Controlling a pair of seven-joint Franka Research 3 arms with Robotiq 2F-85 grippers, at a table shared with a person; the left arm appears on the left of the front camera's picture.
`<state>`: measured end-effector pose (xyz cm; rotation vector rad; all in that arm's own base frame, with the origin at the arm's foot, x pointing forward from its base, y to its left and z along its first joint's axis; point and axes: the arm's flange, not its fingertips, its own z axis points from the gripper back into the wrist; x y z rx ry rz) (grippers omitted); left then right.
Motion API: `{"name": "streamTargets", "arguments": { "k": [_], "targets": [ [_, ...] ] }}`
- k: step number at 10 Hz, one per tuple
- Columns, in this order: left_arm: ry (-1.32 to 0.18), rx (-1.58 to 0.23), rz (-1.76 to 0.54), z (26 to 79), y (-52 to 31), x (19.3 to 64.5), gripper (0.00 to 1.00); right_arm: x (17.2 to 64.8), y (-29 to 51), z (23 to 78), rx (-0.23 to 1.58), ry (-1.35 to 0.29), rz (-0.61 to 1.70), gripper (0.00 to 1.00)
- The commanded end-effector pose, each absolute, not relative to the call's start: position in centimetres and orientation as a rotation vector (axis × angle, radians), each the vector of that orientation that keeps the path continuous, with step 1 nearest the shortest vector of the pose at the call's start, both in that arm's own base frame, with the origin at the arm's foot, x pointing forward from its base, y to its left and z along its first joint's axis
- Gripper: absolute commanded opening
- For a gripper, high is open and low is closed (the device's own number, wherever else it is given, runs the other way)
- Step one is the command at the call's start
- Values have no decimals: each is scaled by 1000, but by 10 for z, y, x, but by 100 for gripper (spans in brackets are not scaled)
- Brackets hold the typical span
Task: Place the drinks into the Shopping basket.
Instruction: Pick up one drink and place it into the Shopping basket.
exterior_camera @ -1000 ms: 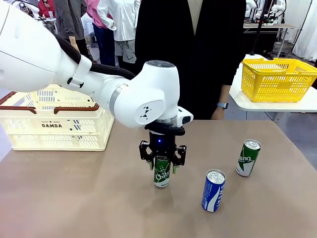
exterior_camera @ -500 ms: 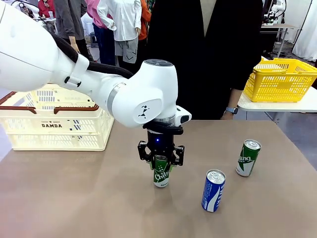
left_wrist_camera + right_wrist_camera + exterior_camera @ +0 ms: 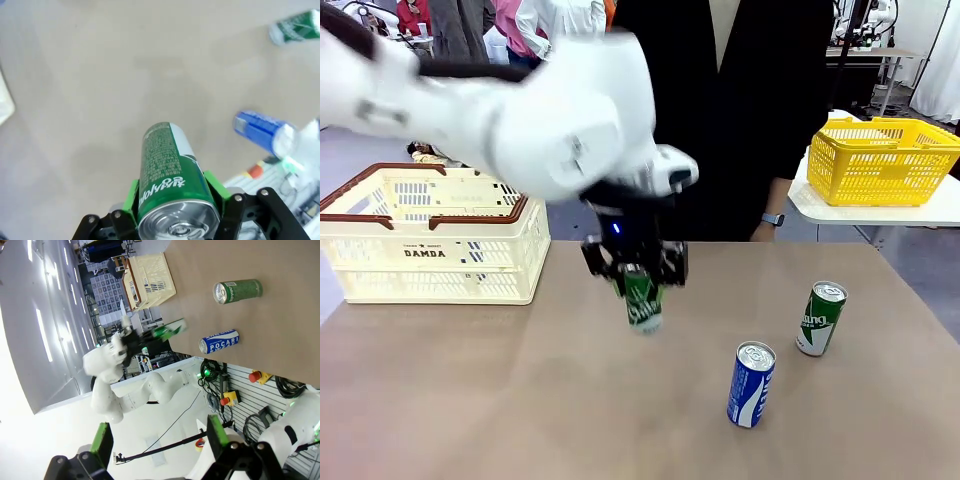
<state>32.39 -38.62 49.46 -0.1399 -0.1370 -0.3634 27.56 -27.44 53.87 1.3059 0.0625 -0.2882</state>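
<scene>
**Green can (image 3: 643, 308) gripped and off the table, basket away to the left**

Clamped in the left gripper (image 3: 642, 288), with the green pads (image 3: 214, 184) pressed on opposite sides of the body just below the silver top. Jaws narrowed onto the can, with nothing else in them. Hangs clear of the table (image 3: 470, 400) near its middle, in front of the person (image 3: 720, 120) standing at the far edge.

Seen along the fingers in the left wrist view: top end toward the wrist, long axis running straight out from the jaws, base pointing at bare tabletop. Smeared by motion in the front view, so tilt hard to judge; looks close to upright, perhaps leaning a little.

Well apart from the Shopping basket (image 3: 470, 270), which sits to the robot's left with its open top upward, on the same side as the holding arm. Probably calls for a carry leftward with enough height to pass the brown rim, then a base-first release inside.

Two more drinks upright on the robot's right side, not touching: a blue can (image 3: 751, 384) nearer the robot and a second green can (image 3: 820, 318) just beyond it. Closer to the right arm's side than to the basket.

Right gripper (image 3: 159, 427) spread wide and empty, well away from the table.
</scene>
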Motion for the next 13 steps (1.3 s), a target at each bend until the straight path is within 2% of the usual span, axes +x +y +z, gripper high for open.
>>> {"name": "streamTargets", "arguments": {
  "k": [1,2,4,5,9,11,13],
  "targets": [
    [-171,-176,-393,570,-324,275,0,275,-273,543,1311,70,-293,100],
    [-174,-206,-438,589,-309,246,0,275,-273,543,1311,70,-293,100],
    [-204,-283,-523,588,-295,196,0,275,-273,543,1311,70,-293,100],
    [-190,-201,-434,605,-318,237,0,275,-273,543,1311,70,-293,100],
    [-184,-203,-439,597,-309,225,0,275,-273,543,1311,70,-293,100],
    [-276,-214,-336,620,-286,268,0,275,-273,543,1311,70,-293,100],
    [-272,-254,-155,655,-215,337,0,275,-273,543,1311,70,-293,100]
  ]
}}
